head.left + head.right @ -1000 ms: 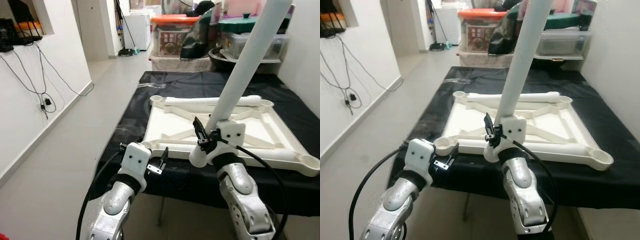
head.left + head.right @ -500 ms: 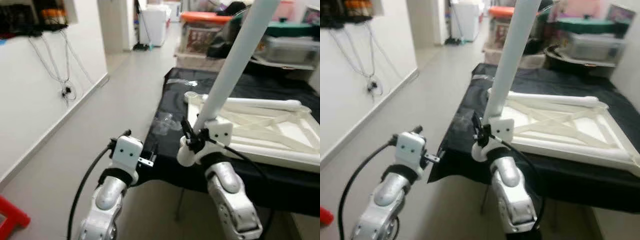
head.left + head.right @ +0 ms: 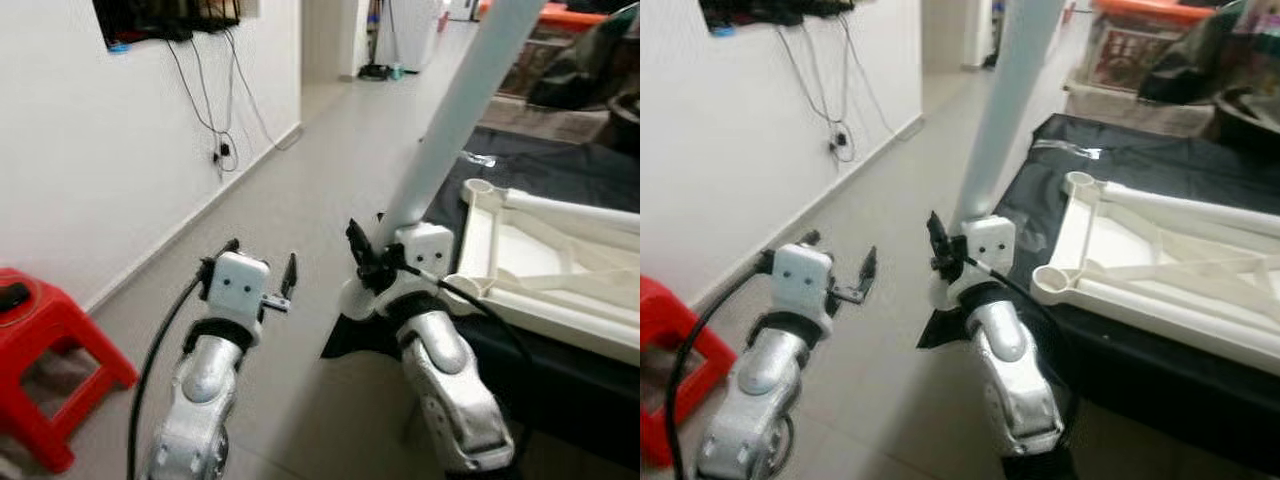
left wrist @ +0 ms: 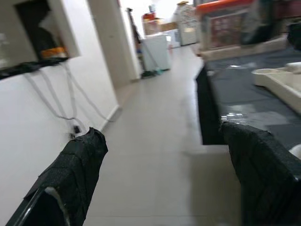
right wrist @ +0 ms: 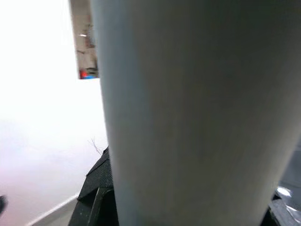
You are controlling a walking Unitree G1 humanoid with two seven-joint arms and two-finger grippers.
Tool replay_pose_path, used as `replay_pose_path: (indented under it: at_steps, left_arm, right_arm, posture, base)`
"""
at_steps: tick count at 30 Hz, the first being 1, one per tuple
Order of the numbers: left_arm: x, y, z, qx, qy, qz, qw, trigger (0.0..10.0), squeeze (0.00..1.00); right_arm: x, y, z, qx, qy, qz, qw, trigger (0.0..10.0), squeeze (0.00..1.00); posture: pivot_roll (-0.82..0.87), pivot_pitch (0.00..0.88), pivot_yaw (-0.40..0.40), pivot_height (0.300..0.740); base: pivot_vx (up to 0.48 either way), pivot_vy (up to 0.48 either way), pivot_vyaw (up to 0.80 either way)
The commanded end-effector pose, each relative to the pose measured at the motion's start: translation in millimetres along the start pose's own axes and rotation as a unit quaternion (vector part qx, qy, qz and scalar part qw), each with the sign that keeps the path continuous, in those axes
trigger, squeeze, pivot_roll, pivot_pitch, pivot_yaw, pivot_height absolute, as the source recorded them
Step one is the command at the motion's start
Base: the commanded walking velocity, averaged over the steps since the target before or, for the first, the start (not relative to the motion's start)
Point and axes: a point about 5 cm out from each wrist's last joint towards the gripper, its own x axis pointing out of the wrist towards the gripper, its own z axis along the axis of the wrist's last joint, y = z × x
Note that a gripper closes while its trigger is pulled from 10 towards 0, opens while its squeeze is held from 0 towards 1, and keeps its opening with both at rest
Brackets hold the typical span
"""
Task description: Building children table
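Observation:
My right gripper [image 3: 372,262] is shut on the lower end of a long white table leg [image 3: 455,110], which slants up and to the right out of the picture. In the right wrist view the leg [image 5: 188,108] sits between the black fingers [image 5: 96,193]. The upturned white table top [image 3: 545,270] lies on a black-covered table [image 3: 545,165] to my right; its nearest corner socket [image 3: 1052,278] is close beside my right wrist. My left gripper [image 3: 262,262] hangs open and empty over the floor, its fingers [image 4: 75,165] wide apart.
A red stool [image 3: 45,340] stands on the floor at the lower left. A white wall with hanging cables [image 3: 215,110] runs along the left. The corridor floor [image 3: 320,160] stretches ahead. Storage boxes [image 3: 1135,65] stand behind the black table.
The whole view has swung to the left: the table has slid to the right edge and the red stool has come into sight. My right gripper still holds the leg; the left stays open.

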Motion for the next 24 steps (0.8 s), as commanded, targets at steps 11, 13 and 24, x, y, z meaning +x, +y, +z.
replay_pose_path:
  at_steps: [11, 13, 24]
  left_arm:
    - [2.4, -2.0, 1.6, -0.002, 0.005, 0.002, 1.000, 10.0, 0.00]
    - [2.5, -2.1, 1.5, 0.000, 0.006, 0.002, 1.000, 10.0, 0.00]
    - [2.1, -2.7, -1.4, 0.011, 0.009, -0.002, 1.000, 10.0, 0.00]
  right_arm:
    - [1.7, -5.7, -0.4, -0.005, 0.008, -0.020, 1.000, 10.0, 0.00]
    - [1.7, -7.9, -0.5, -0.009, 0.008, -0.027, 1.000, 10.0, 0.00]
    - [1.9, -15.0, -0.2, -0.024, 0.004, -0.058, 0.998, 10.0, 0.00]
  posture:
    - [0.05, 0.074, -0.026, 0.740]
    - [0.05, 0.072, -0.024, 0.740]
    - [0.05, 0.065, -0.017, 0.740]
  base:
    - [0.000, 0.000, -0.44]
    - [0.000, 0.000, -0.80]
    - [0.000, 0.000, -0.80]
